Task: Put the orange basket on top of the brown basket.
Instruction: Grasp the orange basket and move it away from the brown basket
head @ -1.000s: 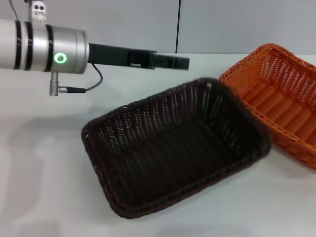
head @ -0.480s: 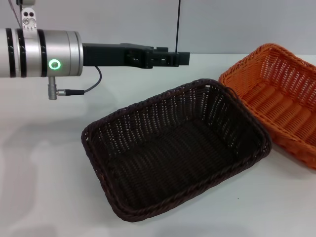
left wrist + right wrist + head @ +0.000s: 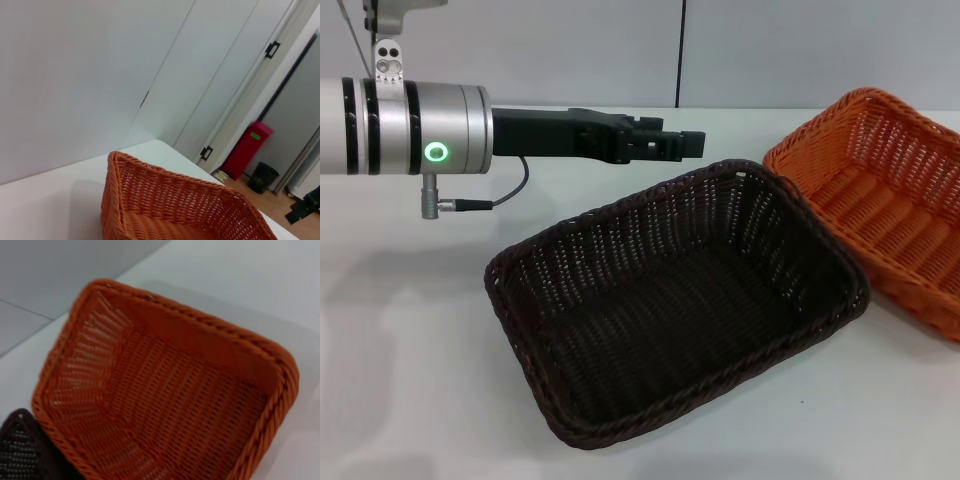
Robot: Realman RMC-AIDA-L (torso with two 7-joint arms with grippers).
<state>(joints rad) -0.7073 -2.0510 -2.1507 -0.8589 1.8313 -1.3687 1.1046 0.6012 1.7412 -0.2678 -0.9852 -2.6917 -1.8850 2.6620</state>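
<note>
Orange basket: bright open weave, braided rim, touching brown basket.
Left gripper: above table, fingers open.

No text, brand, number or sign can be read in any view; the left arm carries only a glowing green ring light with no lettering; the red bin in the left wrist view bears a small green label, too small to read.
</note>
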